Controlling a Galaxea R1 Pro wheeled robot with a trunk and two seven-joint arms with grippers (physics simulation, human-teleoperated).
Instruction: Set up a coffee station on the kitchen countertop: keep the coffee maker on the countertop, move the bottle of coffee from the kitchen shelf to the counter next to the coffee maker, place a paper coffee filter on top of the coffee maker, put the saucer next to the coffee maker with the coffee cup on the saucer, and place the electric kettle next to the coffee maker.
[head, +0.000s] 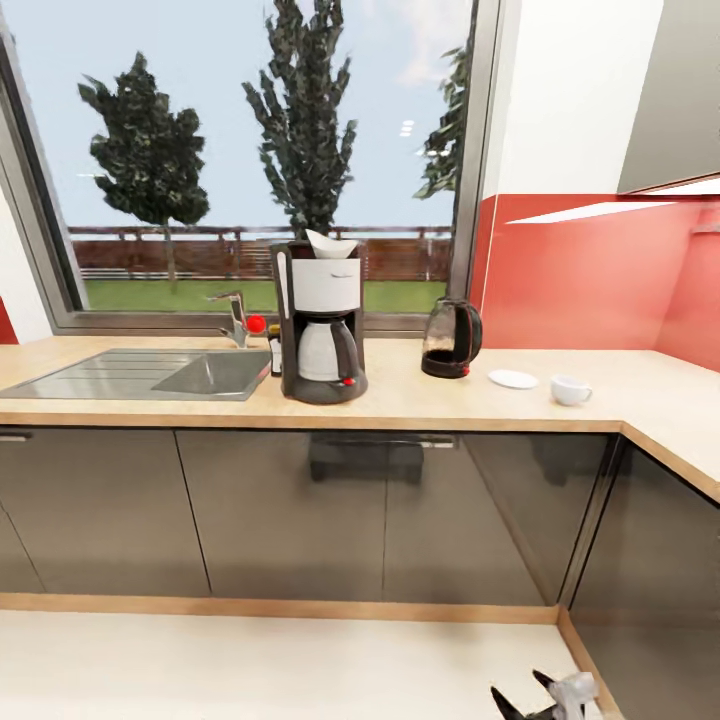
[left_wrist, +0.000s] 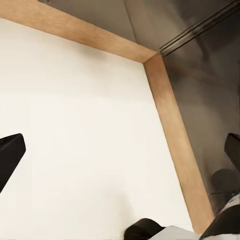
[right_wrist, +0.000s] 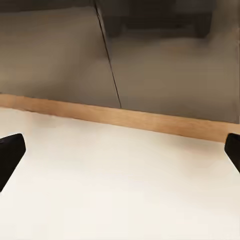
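Our right pincer (head: 545, 700) shows low in the head view, at the bottom edge toward the right: two dark fingers spread in a V, with a pale grey wrist segment (head: 575, 693) just beside them. It hangs well below our head camera, with the arm itself cut off by the frame.

From the right wrist camera, the right pincer (right_wrist: 120, 155) has its two black fingertips (right_wrist: 10, 155) at opposite edges of the picture, wide apart, with nothing between them.

From the left wrist camera, the left pincer (left_wrist: 120, 155) stands the same way, its dark fingertips (left_wrist: 9, 155) far apart and holding nothing. A grey and black part of our own body (left_wrist: 170, 232) lies beyond the fingers.
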